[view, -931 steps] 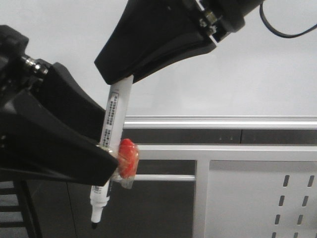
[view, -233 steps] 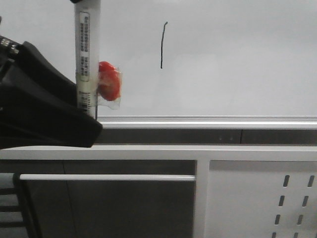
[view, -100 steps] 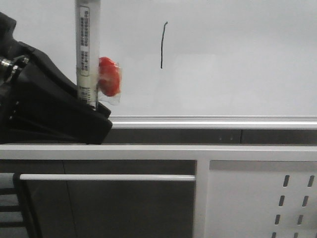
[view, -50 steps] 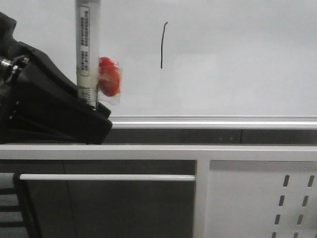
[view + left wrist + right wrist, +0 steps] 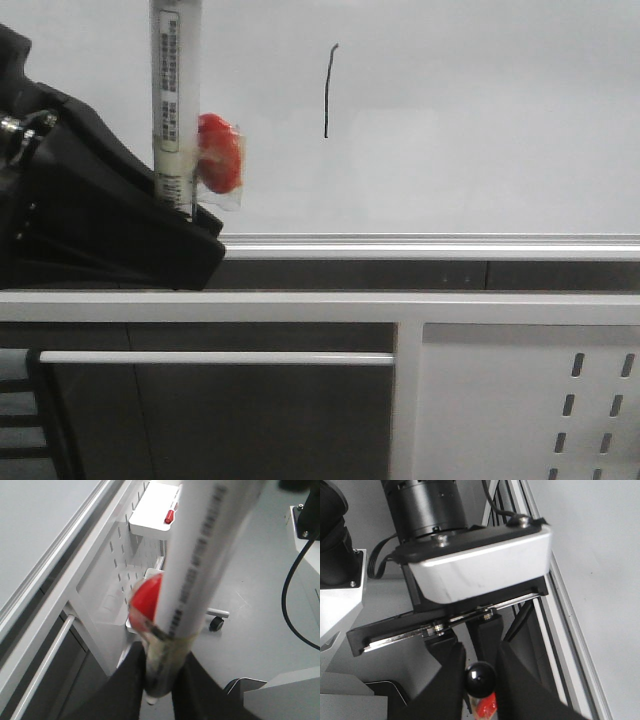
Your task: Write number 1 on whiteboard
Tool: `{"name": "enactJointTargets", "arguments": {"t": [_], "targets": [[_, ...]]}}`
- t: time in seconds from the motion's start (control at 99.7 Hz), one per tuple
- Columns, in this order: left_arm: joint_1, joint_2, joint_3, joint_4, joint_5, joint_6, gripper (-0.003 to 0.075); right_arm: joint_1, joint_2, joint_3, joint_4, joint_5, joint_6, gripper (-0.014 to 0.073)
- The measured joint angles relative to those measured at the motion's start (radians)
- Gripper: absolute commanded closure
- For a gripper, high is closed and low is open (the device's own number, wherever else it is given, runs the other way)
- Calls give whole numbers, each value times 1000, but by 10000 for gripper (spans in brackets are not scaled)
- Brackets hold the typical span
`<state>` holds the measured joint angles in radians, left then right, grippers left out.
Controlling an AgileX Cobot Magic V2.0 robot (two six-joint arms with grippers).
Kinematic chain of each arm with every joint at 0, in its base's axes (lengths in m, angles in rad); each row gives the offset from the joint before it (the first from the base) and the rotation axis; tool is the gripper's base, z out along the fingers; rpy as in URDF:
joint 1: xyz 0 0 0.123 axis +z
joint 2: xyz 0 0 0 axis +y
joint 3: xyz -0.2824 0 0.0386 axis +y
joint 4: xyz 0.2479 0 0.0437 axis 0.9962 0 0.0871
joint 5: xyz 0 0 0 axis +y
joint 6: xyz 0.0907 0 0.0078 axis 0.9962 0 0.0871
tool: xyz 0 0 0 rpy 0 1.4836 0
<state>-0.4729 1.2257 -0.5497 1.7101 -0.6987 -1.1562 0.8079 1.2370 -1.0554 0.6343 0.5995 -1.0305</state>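
The number 1 is a thin black near-vertical stroke on the whiteboard. My left gripper is at the left, shut on the lower end of a white marker pen that stands upright and runs out of the top of the front view. A red blob is taped to the pen. In the left wrist view my left gripper clamps the pen. In the right wrist view my right gripper is shut around the pen's black end. The right gripper is outside the front view.
The silver bottom rail runs under the whiteboard. A white perforated panel and a horizontal bar lie below it. In the left wrist view a white tray on the panel holds a red-capped marker.
Since 9.3 s ago the pen has gone up, the right gripper has left the front view and the stroke shows on the board. In the last second nothing has visibly moved.
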Motion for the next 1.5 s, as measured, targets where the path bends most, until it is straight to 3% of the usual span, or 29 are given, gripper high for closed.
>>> {"name": "enactJointTargets", "arguments": {"t": [0.201,0.361,0.632,1.043,1.283,1.394,1.504], "targets": [[0,-49,0,0,0,-2,525,-14,0,-7,-26,11,26,656],[0,-76,0,0,2,-4,536,-24,0,-7,-47,13,32,656],[0,-77,0,0,6,-17,636,-24,0,-7,-49,17,34,656],[0,-62,-2,0,-10,-18,631,-24,0,-7,-39,29,36,656],[0,-60,-28,0,-21,-18,465,-24,0,-7,-37,22,36,656],[0,-60,-35,0,-26,-20,488,-24,0,-7,-37,15,36,656],[0,-60,-36,0,-26,-22,631,-24,0,-7,-35,15,36,656]]}}
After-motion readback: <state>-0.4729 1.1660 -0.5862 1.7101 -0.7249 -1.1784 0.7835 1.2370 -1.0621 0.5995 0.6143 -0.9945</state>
